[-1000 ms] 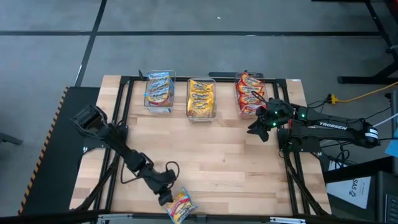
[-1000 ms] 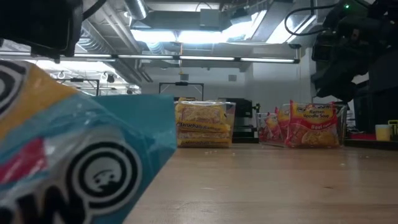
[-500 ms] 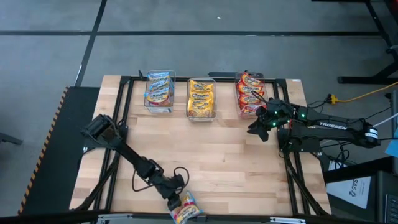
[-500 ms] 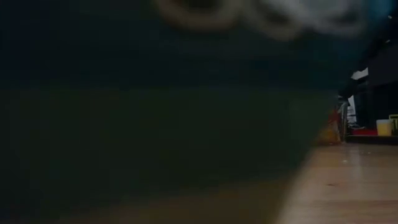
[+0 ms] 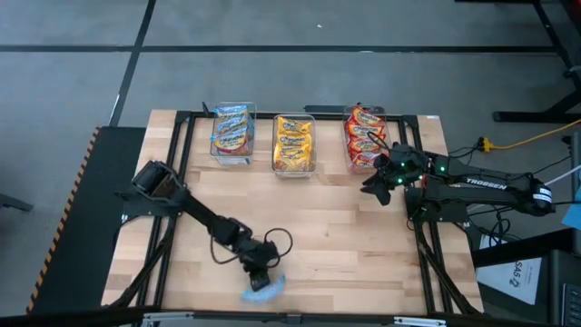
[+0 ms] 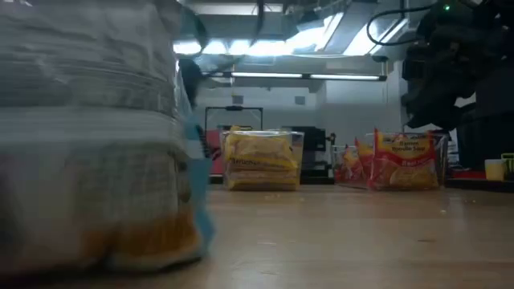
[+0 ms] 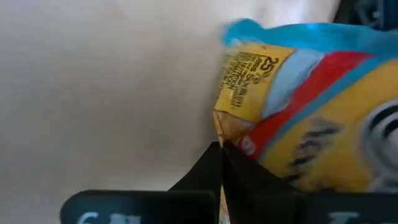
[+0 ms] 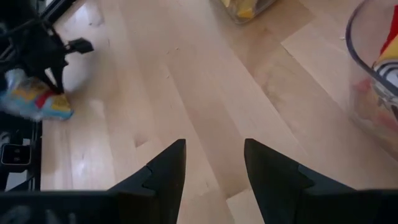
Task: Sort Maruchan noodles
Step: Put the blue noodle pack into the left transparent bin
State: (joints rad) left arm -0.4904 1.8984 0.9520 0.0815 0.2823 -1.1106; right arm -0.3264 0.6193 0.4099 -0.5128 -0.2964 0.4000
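Packet of blue-trimmed Maruchan noodles [image 5: 262, 287] sits at the table's near edge, pinched at one edge by the left gripper [image 5: 260, 276], fingers clamped together on its wrapper. Its bin, the blue-packet bin [image 5: 231, 133], lies well apart at the far left. The right gripper [image 5: 379, 187] waits, fingers apart, beside the red-packet bin [image 5: 365, 136].

We note even, bright overhead lighting; ceiling strip lights [image 6: 273, 44] glare in the low view. The packet [image 6: 96, 136] at the left gripper [image 5: 260, 277] is heavily motion-blurred and out of focus.
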